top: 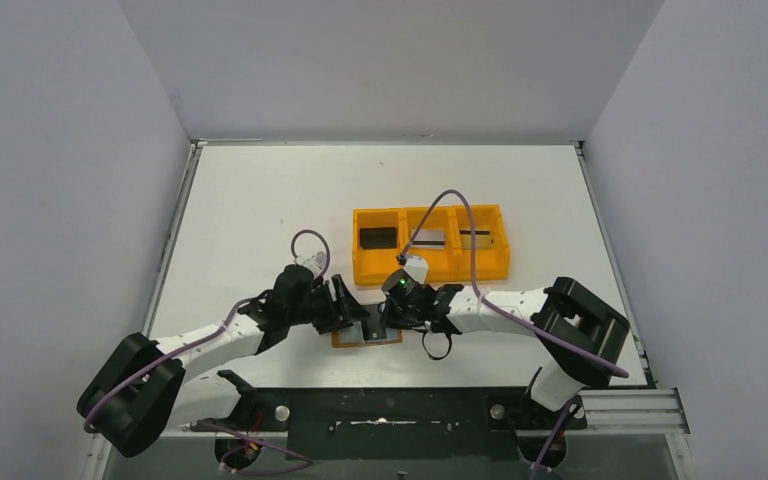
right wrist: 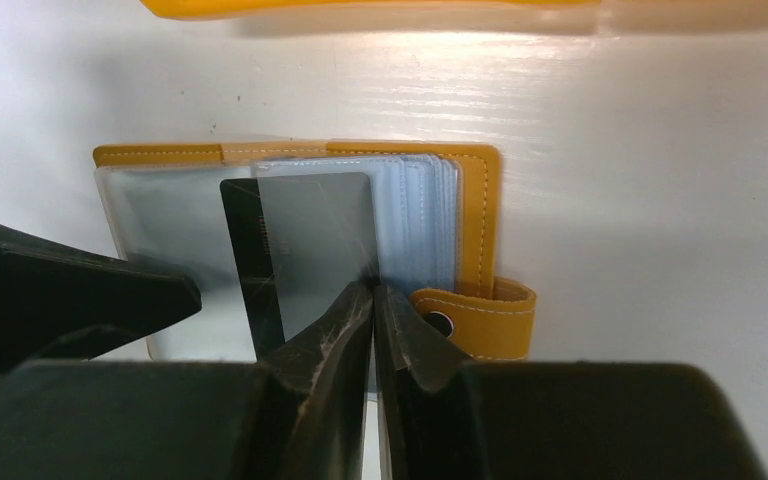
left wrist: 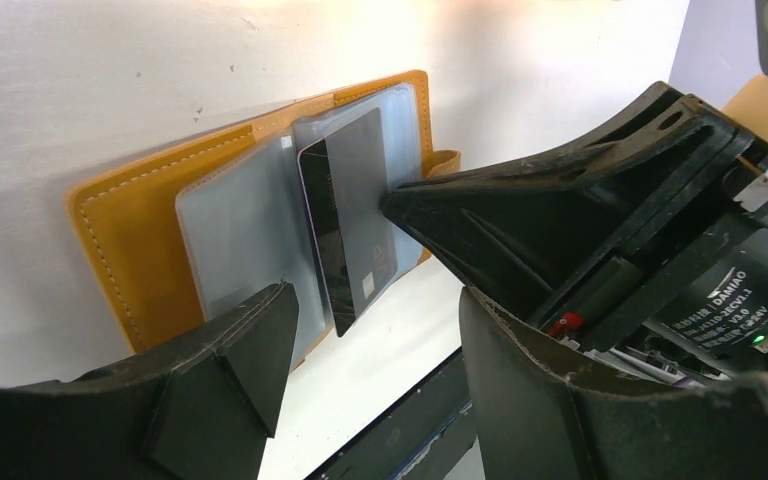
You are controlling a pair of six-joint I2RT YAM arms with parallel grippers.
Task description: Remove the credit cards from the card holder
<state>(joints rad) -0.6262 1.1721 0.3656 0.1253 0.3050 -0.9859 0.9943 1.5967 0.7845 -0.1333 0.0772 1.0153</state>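
Observation:
The card holder (top: 365,335) lies open on the table under my two grippers, tan-orange (left wrist: 130,240) with greyish clear pockets and a snap tab (right wrist: 480,315). A dark grey credit card (left wrist: 350,210) sticks out of a pocket, tilted up off the holder. My right gripper (right wrist: 373,292) is shut on that card's edge (right wrist: 300,240). Over the left part of the holder, my left gripper (left wrist: 375,310) stands open with nothing between its fingers. One of its fingers (right wrist: 60,300) shows over the holder in the right wrist view.
A bright orange three-compartment tray (top: 430,268) stands just behind the holder, with a dark card in its left (top: 377,237) compartment. White walls enclose the table. The table's dark front edge (left wrist: 400,420) runs some way in front of the left gripper.

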